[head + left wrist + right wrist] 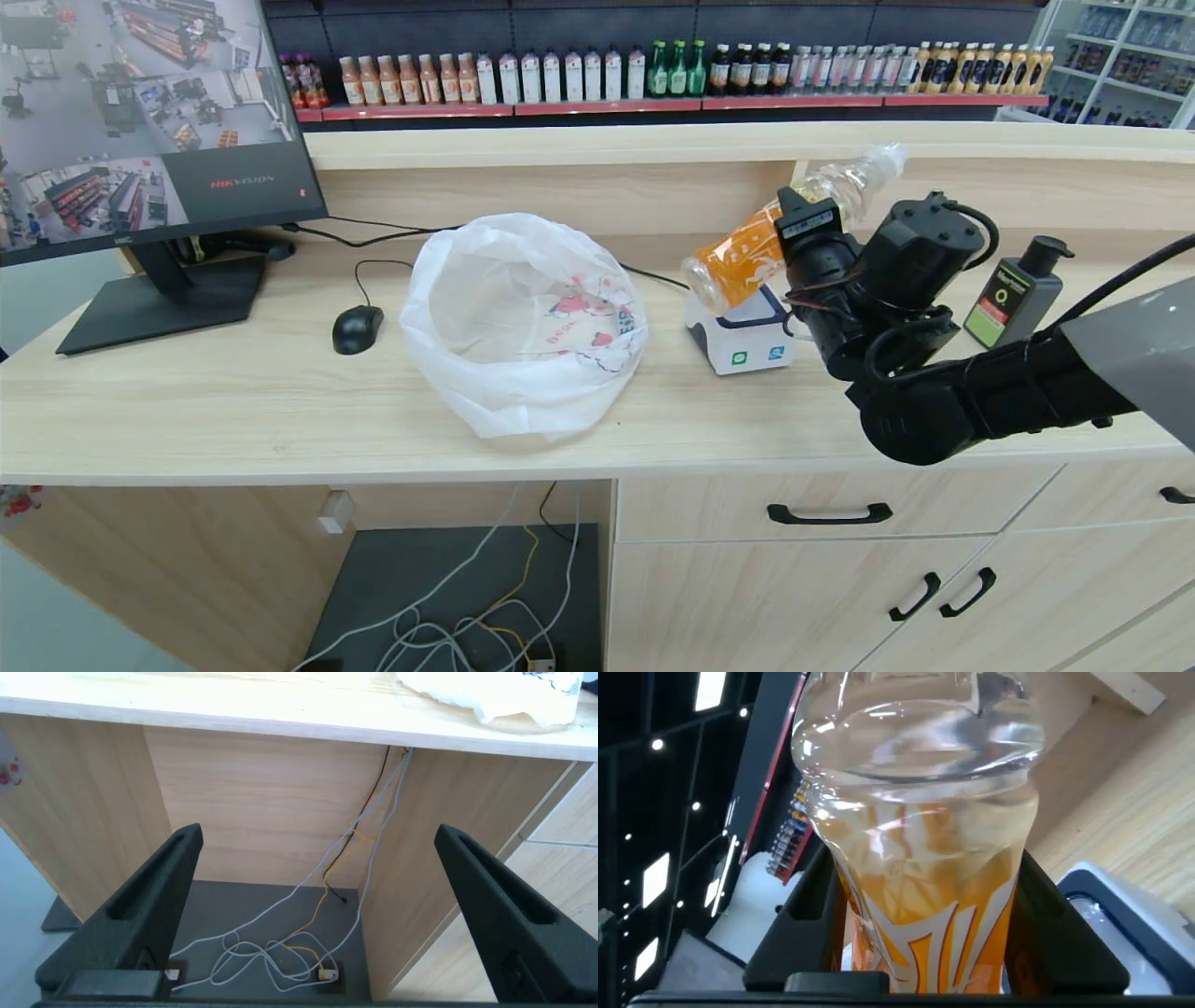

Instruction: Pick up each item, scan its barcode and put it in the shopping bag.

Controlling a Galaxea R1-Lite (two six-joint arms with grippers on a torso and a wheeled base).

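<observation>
Right gripper [799, 220], raised above the scanner [747, 347], clamps a tilted bottle [742, 254]; left gripper [318, 910] hangs wide apart.

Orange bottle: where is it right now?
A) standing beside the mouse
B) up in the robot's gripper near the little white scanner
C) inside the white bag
B: the right gripper is shut on the orange bottle, holding it tilted in the air by the scanner, apart from the shopping bag.
</observation>
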